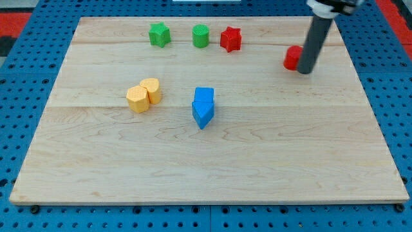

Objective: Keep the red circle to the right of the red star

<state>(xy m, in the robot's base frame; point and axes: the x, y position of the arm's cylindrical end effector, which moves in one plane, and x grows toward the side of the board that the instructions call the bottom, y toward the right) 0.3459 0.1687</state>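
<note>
While the red circle (293,58) lies to the view's right of the red star (230,39), the required arrangement appears met, and the main risk is disturbing it. My tip (304,71) rests on the board (270,161) at the circle's right side, touching it or just short of it; the rod hides that edge, so contact cannot be confirmed. There is no claw on this rig, only the plain rod, so there is nothing to open or close and nothing is held.

Risks noted:
- A further push toward the view's left would drive the circle toward the star; carried far enough, it could strike the star or pass it and reverse the order.
- An off-centre push could let the round block roll off the tip and veer toward the view's top edge, which is near.
- The green cylinder (201,36) sits just left of the star, with the green star (159,34) beyond; a knocked star could disturb that row.

The two yellow blocks (143,95) and two blue blocks (203,106) lie well apart from this area, so they seem unlikely to be involved.
</note>
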